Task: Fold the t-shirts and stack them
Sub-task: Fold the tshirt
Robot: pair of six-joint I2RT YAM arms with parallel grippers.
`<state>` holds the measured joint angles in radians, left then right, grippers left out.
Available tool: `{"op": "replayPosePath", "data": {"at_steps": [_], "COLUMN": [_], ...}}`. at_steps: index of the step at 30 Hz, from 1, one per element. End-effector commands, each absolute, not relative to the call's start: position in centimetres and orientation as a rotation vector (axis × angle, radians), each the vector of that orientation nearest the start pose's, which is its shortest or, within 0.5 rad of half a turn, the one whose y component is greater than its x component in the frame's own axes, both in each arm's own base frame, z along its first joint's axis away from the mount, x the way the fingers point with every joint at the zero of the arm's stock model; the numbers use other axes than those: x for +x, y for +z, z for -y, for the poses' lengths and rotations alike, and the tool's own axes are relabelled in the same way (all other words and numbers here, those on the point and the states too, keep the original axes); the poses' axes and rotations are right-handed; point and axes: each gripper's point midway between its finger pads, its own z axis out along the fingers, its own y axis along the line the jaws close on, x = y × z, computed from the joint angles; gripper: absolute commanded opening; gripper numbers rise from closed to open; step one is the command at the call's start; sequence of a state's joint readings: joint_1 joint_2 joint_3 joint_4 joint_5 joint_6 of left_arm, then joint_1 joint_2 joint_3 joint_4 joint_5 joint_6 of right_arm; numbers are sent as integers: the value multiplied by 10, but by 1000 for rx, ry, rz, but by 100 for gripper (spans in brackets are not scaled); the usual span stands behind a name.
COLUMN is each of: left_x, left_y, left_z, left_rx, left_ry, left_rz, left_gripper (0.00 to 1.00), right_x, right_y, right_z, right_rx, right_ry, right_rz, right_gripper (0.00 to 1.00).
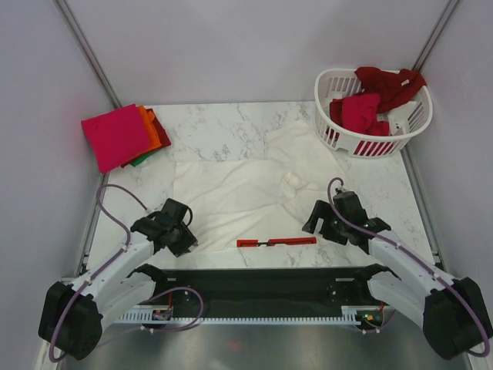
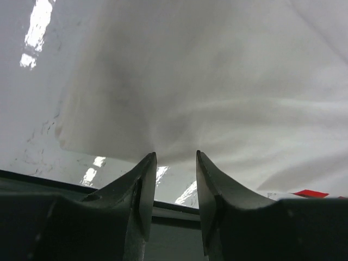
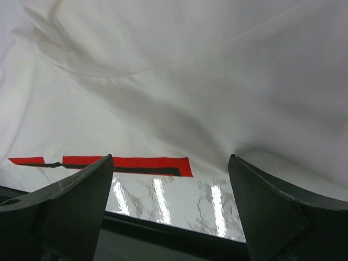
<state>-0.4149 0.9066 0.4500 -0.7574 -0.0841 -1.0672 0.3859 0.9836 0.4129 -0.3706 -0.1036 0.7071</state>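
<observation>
Overhead, the marble worktop [image 1: 231,127] carries a white shirt [image 1: 246,185] spread loosely over its middle. The shirt's long axis runs left to right, and one lobe reaches toward the far right, ending just beside the basket [image 1: 339,77]. A small bunched knot sits right of its centre. Which end is the neck I cannot tell. Only this view shows the basket in the far right corner, with red shirts [image 1: 360,112] heaped inside and one draped over its rim. Only this view also shows the stack [image 1: 142,146] at the far left edge: a pink shirt [image 1: 115,135] on top, with orange, green and dark red edges showing beneath it. The left pincer [image 1: 187,240] and right pincer [image 1: 316,223] sit low at the white shirt's near hem, one toward each end. The wrist views add what the top view hides. The left pincer [image 2: 175,155] is open by only a narrow gap and holds nothing, its tips at the white shirt's [image 2: 217,81] near edge; whether they touch it I cannot tell. The right pincer [image 3: 171,157] is spread wide and also holds nothing, with the white shirt [image 3: 190,65] filling the view beyond it. A red strip [image 1: 277,242] lies flat on the worktop along that hem, between the two pincers. It runs left to right, is plain in the right wrist view [image 3: 128,163], and shows only as a corner in the left [image 2: 310,193].
</observation>
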Motion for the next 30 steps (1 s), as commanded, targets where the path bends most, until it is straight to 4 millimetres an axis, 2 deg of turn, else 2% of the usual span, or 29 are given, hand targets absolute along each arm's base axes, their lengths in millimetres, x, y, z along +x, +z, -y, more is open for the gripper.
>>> {"op": "replayPosePath", "data": {"at_steps": [1, 2, 3, 4, 5, 6, 7, 8, 9, 10, 11, 12, 13, 14, 15, 16, 17, 20, 21, 22, 23, 24, 25, 27, 29, 30], "left_x": [139, 135, 141, 156, 164, 177, 192, 202, 215, 235, 249, 261, 284, 299, 309, 318, 336, 369, 386, 390, 403, 411, 423, 439, 446, 449], "left_y": [39, 47, 58, 87, 102, 116, 141, 151, 162, 175, 179, 182, 193, 178, 169, 162, 145, 128, 116, 109, 112, 107, 118, 120, 115, 112], "left_z": [96, 97, 97, 101, 99, 89, 87, 80, 68, 71, 71, 75, 88, 96, 102, 106, 113, 117, 114, 109, 107, 94, 89, 69, 49, 47], "left_rx": [-1031, -1006, -982, -924, -887, -827, -796, -780, -772, -707, -672, -612, -590, -554, -529, -532, -538, -550, -564, -569, -571, -559, -550, -522, -541, -530], "left_ry": [-254, -249, -252, -309, -316, -263, -268, -222, -144, -125, -104, -97, -151, -125, -124, -122, -115, -126, -135, -128, -144, -94, -78, -9, 16, -4], "left_rz": [-2661, -2675, -2645, -2578, -2536, -2468, -2391, -2341, -2267, -2226, -2191, -2184, -2138, -2185, -2221, -2246, -2302, -2316, -2319, -2341, -2311, -2312, -2281, -2267, -2277, -2291], "left_gripper": [43, 43, 44, 44, 45, 46, 48, 50, 54, 55, 55, 58, 58, 58, 57, 57, 55, 53, 52, 51, 50, 50, 50, 51, 52, 54], "right_x": [159, 161, 171, 176, 184, 199, 211, 222, 239, 256, 267, 282, 296, 305, 317, 329, 340, 354, 358, 359, 360, 359, 357, 352, 348, 346], "right_y": [47, 57, 80, 91, 103, 132, 137, 146, 169, 168, 174, 195, 188, 192, 208, 204, 218, 210, 211, 211, 213, 213, 214, 212, 210, 205], "right_z": [-122, -119, -119, -110, -106, -106, -105, -107, -113, -121, -125, -132, -140, -145, -151, -156, -161, -168, -172, -174, -174, -175, -175, -171, -170, -168], "right_rx": [521, 515, 498, 470, 453, 425, 412, 348, 316, 292, 257, 243, 225, 213, 185, 176, 155, 132, 117, 112, 107, 104, 98, 95, 94, 95], "right_ry": [574, 568, 570, 512, 482, 483, 435, 417, 435, 421, 414, 436, 427, 432, 441, 432, 439, 420, 420, 424, 425, 425, 425, 411, 411, 404], "right_rz": [-2629, -2596, -2531, -2493, -2457, -2386, -2382, -2366, -2317, -2338, -2335, -2297, -2323, -2316, -2278, -2285, -2257, -2302, -2310, -2314, -2312, -2313, -2315, -2317, -2322, -2332], "right_gripper": [95, 96, 96, 97, 98, 98, 98, 98, 98, 98, 98, 98, 98, 98, 98, 98, 98, 98, 98, 98, 98, 98, 98, 98, 98, 98]}}
